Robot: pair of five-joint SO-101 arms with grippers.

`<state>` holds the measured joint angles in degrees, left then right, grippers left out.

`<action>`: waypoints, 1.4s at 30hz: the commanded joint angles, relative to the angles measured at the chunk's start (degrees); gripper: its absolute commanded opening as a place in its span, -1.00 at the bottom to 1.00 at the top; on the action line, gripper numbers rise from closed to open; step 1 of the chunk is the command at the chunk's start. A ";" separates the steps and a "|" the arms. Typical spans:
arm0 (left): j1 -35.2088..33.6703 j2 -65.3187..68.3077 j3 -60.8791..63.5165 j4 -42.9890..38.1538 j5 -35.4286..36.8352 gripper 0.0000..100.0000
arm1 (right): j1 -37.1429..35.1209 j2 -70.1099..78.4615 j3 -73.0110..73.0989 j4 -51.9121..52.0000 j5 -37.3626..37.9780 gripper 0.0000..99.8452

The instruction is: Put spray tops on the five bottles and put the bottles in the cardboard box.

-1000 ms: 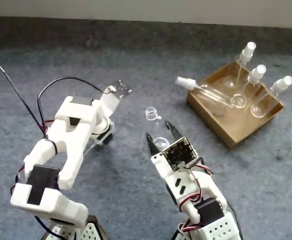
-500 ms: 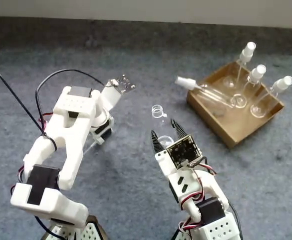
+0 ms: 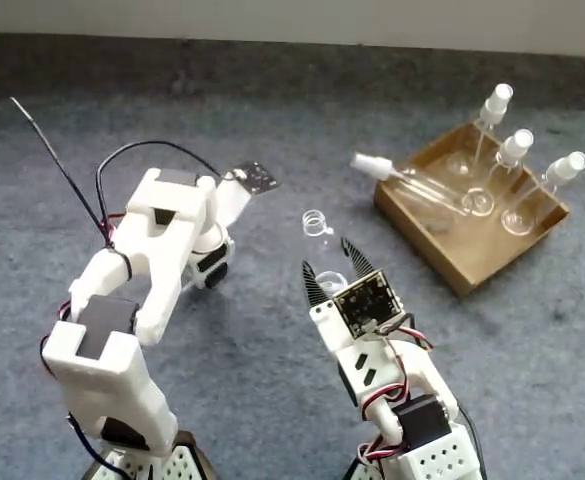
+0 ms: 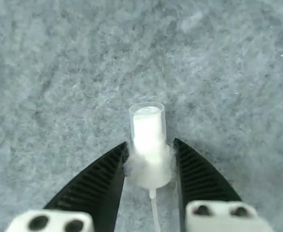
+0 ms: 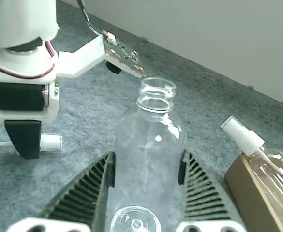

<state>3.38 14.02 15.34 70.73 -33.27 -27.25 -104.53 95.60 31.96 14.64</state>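
We saw the uncapped clear bottle [image 5: 151, 125] clasped round its body by the right gripper [image 5: 147, 162], open neck pointing away from that arm. Near it, the left gripper [image 4: 150, 147] had clamped on a white spray top [image 4: 147, 123] down at the grey carpet [image 3: 272, 120], its thin dip tube trailing back between the jaws. Further right, the cardboard box [image 3: 452, 265] held four capped bottles [image 3: 515, 147], three upright and one lying.
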 commanded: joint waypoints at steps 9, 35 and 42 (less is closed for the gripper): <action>1.89 -3.03 -14.46 9.76 -0.26 -0.94 | 0.75 -0.75 6.11 0.13 0.70 -0.85; 15.69 -35.03 -25.80 -0.88 26.29 -0.94 | 0.48 -0.75 6.11 1.54 -6.95 -0.85; 22.90 -40.75 -25.80 -10.20 34.20 -0.94 | 0.48 -0.75 6.11 1.54 -7.03 -0.85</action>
<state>23.43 -22.46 -7.96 66.51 -4.88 -27.25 -104.53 95.60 33.45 8.40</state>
